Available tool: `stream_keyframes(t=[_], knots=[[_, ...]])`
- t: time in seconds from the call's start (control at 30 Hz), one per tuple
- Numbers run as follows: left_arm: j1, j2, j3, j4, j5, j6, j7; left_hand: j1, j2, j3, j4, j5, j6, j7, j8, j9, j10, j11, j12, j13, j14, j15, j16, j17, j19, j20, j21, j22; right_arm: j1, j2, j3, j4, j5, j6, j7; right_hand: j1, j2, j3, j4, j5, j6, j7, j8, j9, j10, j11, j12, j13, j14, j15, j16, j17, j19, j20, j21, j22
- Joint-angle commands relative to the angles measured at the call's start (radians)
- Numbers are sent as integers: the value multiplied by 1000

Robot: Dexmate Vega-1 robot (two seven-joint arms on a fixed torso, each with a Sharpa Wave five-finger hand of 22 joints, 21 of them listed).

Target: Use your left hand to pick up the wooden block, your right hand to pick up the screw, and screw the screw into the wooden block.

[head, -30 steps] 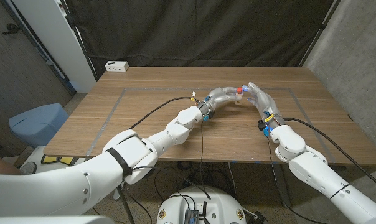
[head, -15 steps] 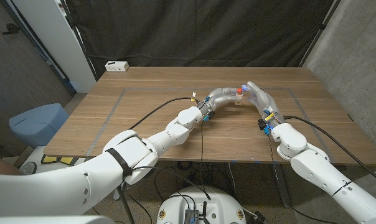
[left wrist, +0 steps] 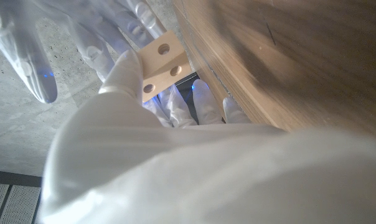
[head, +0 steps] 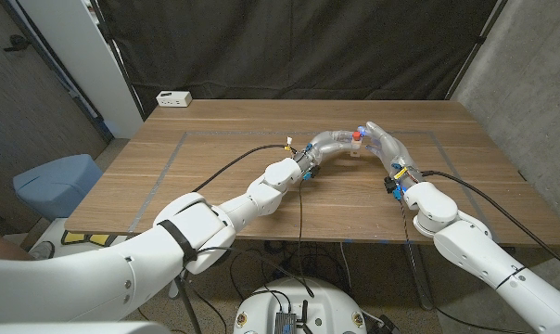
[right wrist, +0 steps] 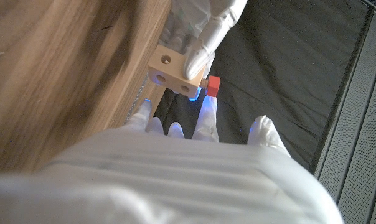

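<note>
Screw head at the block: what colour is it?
Red. The screw head shows best in the right wrist view, against the pale wooden block.

Overhead head view; close wrist views, shared wooden block [left wrist: 165, 64].

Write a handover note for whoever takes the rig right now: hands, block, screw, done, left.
Left hand: grips the block, above the table.
Right hand: fingers at the screw; whether they grip it is unclear.
Screw: its red head stands a little off the block's side, at a hole; depth cannot be told.
Done: block picked up, screw brought to the block.
Left: turn the screw fully in.
</note>
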Motion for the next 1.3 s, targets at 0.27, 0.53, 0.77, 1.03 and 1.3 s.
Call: stream_keyframes(t=[0.27,0.53,0.77,1.03,1.3], knots=[[-5,-8,-1,17,-2,-2,0,-32,61,39,33,4,81,42,8,13,18,-6,31,105,8,-85,3,5,7,4,9,2,-1,-8,0,-1,6,-7,-2,-11,3,-2,3,2,37,4,16,6,-4,-3,12,2,-6,2,6,2,0,3,0,4],[-9,-11,-2,25,-3,-2,0,-33,61,39,34,4,82,42,8,13,19,-6,32,105,7,-85,4,6,6,4,9,2,-7,-8,3,-4,5,-7,-11,-12,5,-1,3,2,59,6,23,8,4,-3,16,2,0,3,9,2,4,4,2,4],[-13,-16,-3,37,-5,-3,-2,-32,61,39,33,4,81,44,7,13,18,-6,31,105,7,-85,3,5,6,3,9,2,-10,-5,5,-6,6,-10,-19,-12,7,1,3,3,76,12,28,9,11,1,19,2,8,5,12,2,7,5,3,3],[-20,-22,-4,53,-8,-3,-4,-32,62,40,33,4,80,43,7,13,17,-6,31,105,8,-84,4,6,7,4,9,2,-12,-5,8,-9,6,-14,-26,-11,10,3,1,3,103,16,36,11,25,-3,23,2,15,4,14,1,13,5,5,3],[-28,-29,-5,71,-10,0,-7,-33,62,40,34,4,82,42,7,13,17,-6,31,105,8,-86,4,6,7,3,9,2,-16,-5,10,-14,4,-17,-34,-9,12,6,0,3,137,23,46,13,41,-8,27,2,23,4,16,0,19,6,6,3]])
